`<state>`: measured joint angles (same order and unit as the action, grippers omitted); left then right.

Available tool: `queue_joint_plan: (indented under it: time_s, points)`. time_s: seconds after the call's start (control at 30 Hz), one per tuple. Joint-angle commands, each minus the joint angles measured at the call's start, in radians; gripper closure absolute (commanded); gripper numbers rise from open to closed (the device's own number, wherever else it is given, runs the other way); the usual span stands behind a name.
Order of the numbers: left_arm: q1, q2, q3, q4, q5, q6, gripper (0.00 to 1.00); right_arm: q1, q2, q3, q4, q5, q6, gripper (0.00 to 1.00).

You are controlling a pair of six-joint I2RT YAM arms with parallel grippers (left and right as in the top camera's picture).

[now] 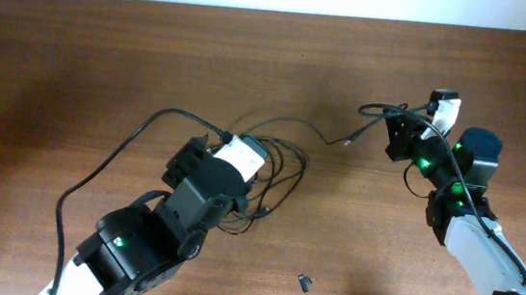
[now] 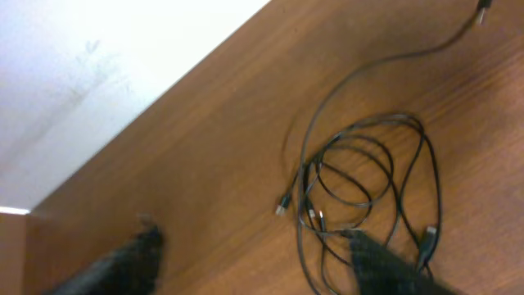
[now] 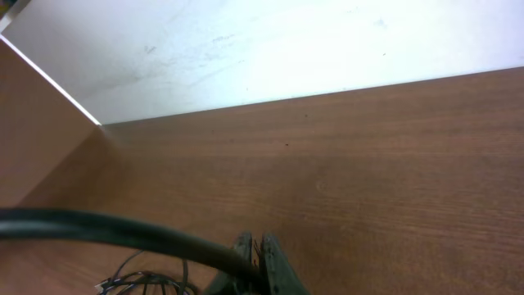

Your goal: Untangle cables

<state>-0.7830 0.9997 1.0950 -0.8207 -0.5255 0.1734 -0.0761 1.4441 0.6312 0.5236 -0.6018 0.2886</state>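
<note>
Thin black cables [image 2: 309, 205] lie tangled in loops (one end trailing).

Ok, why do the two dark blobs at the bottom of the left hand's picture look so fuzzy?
Left wrist view: those blobs are fingers of the left gripper, too close to the lens to be sharp, while the cables beyond look fairly crisp. Right wrist view: a thick black wire up close is smeared the same way. Overhead view: everything looks sharp.
</note>
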Motion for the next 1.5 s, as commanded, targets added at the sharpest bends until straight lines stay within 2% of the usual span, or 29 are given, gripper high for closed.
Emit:
queue_joint_plan:
  time_s: [0.0, 0.07, 0.1, 0.3, 0.4, 0.47, 0.57, 0.67, 0.73, 0.8, 0.97, 1.1, 1.33, 1.43, 1.47]
  points:
    - [0.001, 0.03, 0.002, -0.026, 0.053, 0.0, 0.06, -0.004, 0.003, 0.009, 0.006, -0.003, 0.009, 0.96]
    - [0.001, 0.072, 0.002, -0.027, 0.085, 0.0, 0.14, -0.004, 0.003, 0.009, 0.006, -0.026, 0.009, 0.96]
    - [0.001, 0.105, 0.002, -0.027, 0.084, 0.0, 0.15, -0.004, 0.003, 0.009, 0.006, -0.032, 0.009, 0.96]
    - [0.001, 0.331, 0.002, -0.026, 0.084, 0.0, 0.0, -0.004, 0.003, 0.009, 0.006, -0.045, 0.008, 0.96]
    - [0.001, 0.401, 0.002, -0.026, 0.084, -0.021, 0.01, -0.004, 0.003, 0.009, 0.005, -0.045, 0.009, 0.96]
    - [0.001, 0.429, 0.002, -0.042, 0.085, -0.091, 0.01, -0.004, 0.003, 0.009, -0.003, -0.045, 0.008, 0.96]
    - [0.001, 0.433, 0.002, -0.11, 0.093, -0.097, 0.01, -0.004, 0.003, 0.009, -0.019, -0.045, 0.008, 0.96]
    - [0.001, 0.433, 0.002, -0.211, 0.226, -0.015, 0.01, -0.004, 0.003, 0.009, -0.019, -0.045, 0.008, 0.96]
    - [0.001, 0.434, 0.002, -0.226, 0.295, 0.012, 0.01, -0.004, 0.003, 0.009, -0.019, -0.045, 0.008, 0.96]
    - [0.001, 0.434, 0.001, -0.25, 0.294, 0.056, 0.01, -0.004, 0.003, 0.009, -0.019, -0.052, 0.008, 0.96]
    - [0.002, 0.45, -0.051, -0.239, 0.293, 0.258, 0.01, -0.004, 0.003, 0.009, -0.02, -0.086, 0.008, 0.96]
    - [0.029, 0.454, -0.116, -0.168, 0.256, 0.274, 0.01, -0.004, 0.003, 0.009, -0.025, -0.086, 0.008, 0.96]
    - [0.121, 0.454, -0.179, -0.024, 0.253, 0.274, 0.17, -0.004, 0.003, 0.009, -0.039, -0.086, 0.008, 0.96]
    - [0.128, 0.458, -0.179, 0.003, 0.309, 0.274, 0.16, -0.004, 0.003, 0.009, -0.039, -0.086, 0.008, 0.96]
    - [0.128, 0.459, -0.179, 0.006, 0.348, 0.274, 0.11, -0.004, 0.003, 0.009, -0.039, -0.086, 0.008, 0.96]
